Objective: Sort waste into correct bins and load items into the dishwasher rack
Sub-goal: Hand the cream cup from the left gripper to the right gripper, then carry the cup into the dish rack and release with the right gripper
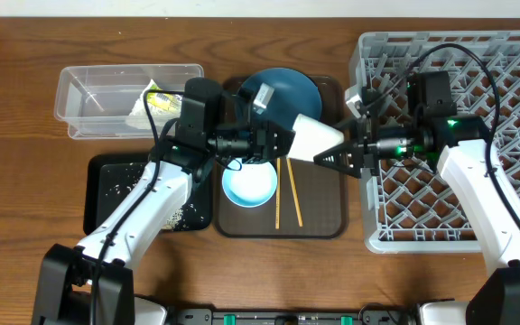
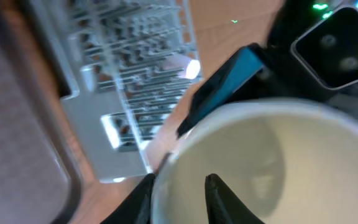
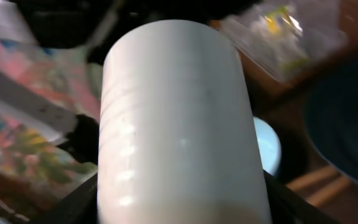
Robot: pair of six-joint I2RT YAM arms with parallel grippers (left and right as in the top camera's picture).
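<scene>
We see the large grey pegged plastic rack [image 1: 374,217] on the wooden surface [image 1: 25,108], beside the brown serving tray [image 1: 319,209] holding a dark blue round dish [image 1: 287,90] and a light blue bowl [image 1: 246,185]. Over the tray, the left claw [image 1: 283,144] opens around the rim of a pale whitish cup [image 1: 312,135]. The right claw [image 1: 330,150] grips its base.

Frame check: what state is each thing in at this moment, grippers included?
cup: sideways in the air, empty
left gripper: opening around the cup's rim
right gripper: grips the cup's base
light blue bowl: upright, empty
chopsticks: flat on the brown tray
clear tub: holds tissue
black tray: scattered with grains
</scene>
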